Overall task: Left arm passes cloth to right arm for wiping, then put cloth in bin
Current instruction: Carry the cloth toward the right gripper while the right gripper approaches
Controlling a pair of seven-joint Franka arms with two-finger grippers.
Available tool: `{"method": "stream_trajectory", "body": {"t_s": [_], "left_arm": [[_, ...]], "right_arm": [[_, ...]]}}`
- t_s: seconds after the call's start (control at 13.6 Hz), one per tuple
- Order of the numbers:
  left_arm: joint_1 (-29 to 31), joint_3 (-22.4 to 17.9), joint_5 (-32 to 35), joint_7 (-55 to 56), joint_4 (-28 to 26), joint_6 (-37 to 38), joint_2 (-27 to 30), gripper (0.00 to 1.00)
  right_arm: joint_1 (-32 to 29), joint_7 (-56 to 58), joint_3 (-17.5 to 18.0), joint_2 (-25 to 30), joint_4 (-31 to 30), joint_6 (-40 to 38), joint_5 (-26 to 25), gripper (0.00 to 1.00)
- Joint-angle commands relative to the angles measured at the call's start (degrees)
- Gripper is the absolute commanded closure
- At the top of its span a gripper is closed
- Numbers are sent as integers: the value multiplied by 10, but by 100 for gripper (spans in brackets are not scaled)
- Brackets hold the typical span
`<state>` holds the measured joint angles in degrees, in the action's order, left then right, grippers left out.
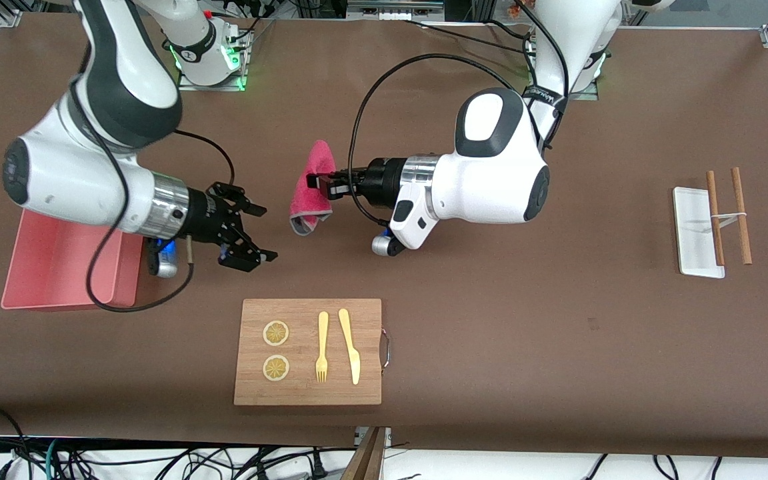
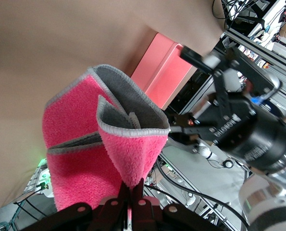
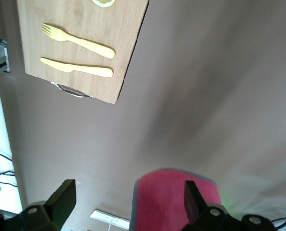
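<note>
Above the middle of the brown table (image 1: pixel 491 320), the cloth (image 1: pixel 311 190) hangs in the air, a crimson-pink towel with a grey edge and grey underside, folded over on itself and drooping. The left gripper (image 1: pixel 323 185) holds it, its fingers pinched together on the towel's edge; the left wrist view shows the dark fingers (image 2: pixel 115 208) clamping the pink fabric (image 2: pixel 92 144) at their tips. The left arm lies level over the table, reaching toward the right arm's end.

Just beside the cloth, not touching it, the right gripper (image 1: pixel 259 232) faces it with its black fingers spread wide apart and nothing between them. In the right wrist view the cloth (image 3: pixel 171 199) sits between the two parted fingers (image 3: pixel 61 198).

Under the right arm, at its end of the table, stands the bin (image 1: pixel 44 273), a pale pink tub with upright walls.

Nearer the front camera lies a wooden board (image 1: pixel 309 351) carrying two lemon slices (image 1: pixel 275 333), a yellow fork (image 1: pixel 322 345) and a yellow knife (image 1: pixel 350 344). Toward the left arm's end rests a small white tray (image 1: pixel 694 230) with two brown sticks (image 1: pixel 740 215) across it.
</note>
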<state>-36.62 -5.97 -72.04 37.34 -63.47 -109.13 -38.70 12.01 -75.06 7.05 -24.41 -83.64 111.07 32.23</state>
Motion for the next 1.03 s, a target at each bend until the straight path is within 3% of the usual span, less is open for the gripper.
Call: {"method": "stream_trajectory", "body": {"t_s": [0.0,0.66,0.73,0.81,0.88,0.95], "left_arm": [[-2,-1,16,-16,15,0,-6,100],[-5,-1,12,-42,12,-2,-8,100],[-5,-1,12,-42,12,-2,-8,100],[-5,-1,14,-43,12,-2,-8,100],[-5,-1,14,-44,12,-2,-8,100],[-4,-1,13,-44,12,-2,-8,100]], "right_arm": [[13,8,3,-26,18,13,11,1],[46,27,5,-28,14,3,9,2],[49,41,4,-28,13,-14,8,26],[48,56,4,-28,14,-26,8,70],[47,65,4,-28,14,-34,8,99],[47,74,4,-28,14,-38,8,100]]}}
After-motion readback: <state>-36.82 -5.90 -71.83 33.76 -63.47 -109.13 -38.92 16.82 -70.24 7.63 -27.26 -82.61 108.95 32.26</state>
